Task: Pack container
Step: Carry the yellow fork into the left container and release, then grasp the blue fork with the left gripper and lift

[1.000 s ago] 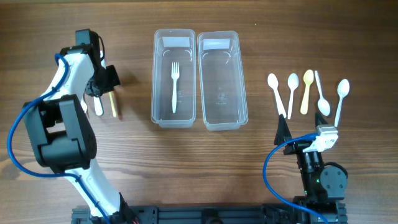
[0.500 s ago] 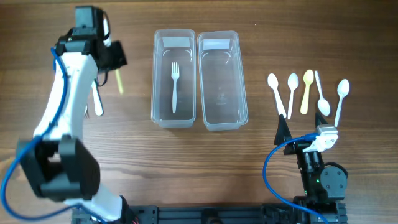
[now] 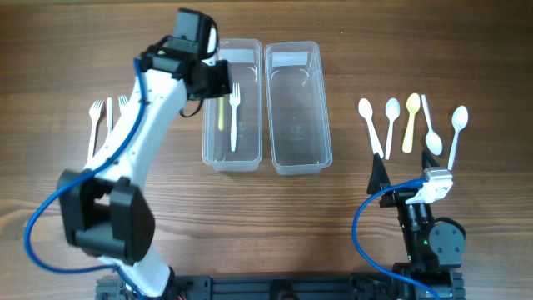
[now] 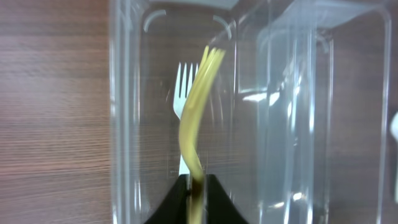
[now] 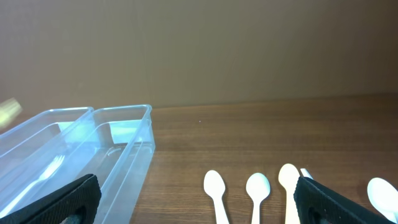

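My left gripper (image 3: 216,82) is shut on a yellow fork (image 3: 221,112) and holds it over the left clear container (image 3: 208,125). In the left wrist view the jaws (image 4: 198,198) pinch the yellow fork's handle (image 4: 194,118), tines pointing away. A white fork (image 3: 235,117) lies in that container and also shows in the left wrist view (image 4: 182,93). The right clear container (image 3: 321,108) holds nothing. My right gripper (image 3: 408,182) is open and empty, near the table's front, below the spoons; it also shows in the right wrist view (image 5: 199,208).
Several plastic spoons lie at the right, white ones (image 3: 369,125) and a yellow one (image 3: 410,121). Three white forks (image 3: 108,125) lie on the wood at the left. Both containers show in the right wrist view (image 5: 124,149).
My left arm has carried the yellow fork from the fork pile at the left, rightwards, to above the left container. The right arm has not moved.
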Controlling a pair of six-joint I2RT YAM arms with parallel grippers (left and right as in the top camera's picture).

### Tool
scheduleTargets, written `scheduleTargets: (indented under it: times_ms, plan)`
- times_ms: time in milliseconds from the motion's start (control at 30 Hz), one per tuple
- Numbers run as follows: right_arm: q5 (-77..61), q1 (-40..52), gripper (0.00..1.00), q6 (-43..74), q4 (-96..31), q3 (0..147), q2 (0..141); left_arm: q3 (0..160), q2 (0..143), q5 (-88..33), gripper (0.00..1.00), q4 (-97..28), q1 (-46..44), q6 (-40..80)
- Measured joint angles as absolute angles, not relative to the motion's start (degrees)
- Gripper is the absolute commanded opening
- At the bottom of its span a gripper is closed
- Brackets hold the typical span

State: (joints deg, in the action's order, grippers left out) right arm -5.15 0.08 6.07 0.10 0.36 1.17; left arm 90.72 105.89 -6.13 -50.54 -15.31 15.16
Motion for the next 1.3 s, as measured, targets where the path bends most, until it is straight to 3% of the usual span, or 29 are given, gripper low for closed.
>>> scheduleTargets:
  times_ms: [200,367,567,667,733,800,1033,1300]
  plan:
    - [-5.15,0.08,1.00,6.07,0.10,0.36,1.17,90.65,106.67,-7.62,0.47,-47.66,-15.53,15.70]
    - [-5.15,0.08,1.00,6.04,0.10,0.36,1.17,91.02,104.47,-4.73,0.59,-50.72,-11.84,14.31]
    - [-5.15,0.08,1.00,6.07,0.10,0.36,1.17,91.70,100.16,3.95,0.48,-58.41,-3.29,12.91]
    - [-5.15,0.08,1.00,6.04,0.10,0.36,1.17,91.90,100.03,6.17,0.59,-60.38,1.74,12.69]
    - [-5.15,0.08,1.00,6.04,0.10,0.36,1.17,91.90,100.03,6.50,0.60,-60.42,4.19,11.92]
    - [-5.15,0.08,1.00,6.07,0.10,0.36,1.17,91.90,100.53,7.29,0.54,-59.35,7.94,10.94]
    - [-5.15,0.08,1.00,6.04,0.10,0.36,1.17,89.34,105.41,7.70,0.58,-53.30,12.19,10.11]
    - [-5.15,0.08,1.00,6.04,0.10,0.36,1.17,87.20,117.89,5.91,0.55,-47.46,13.67,7.55]
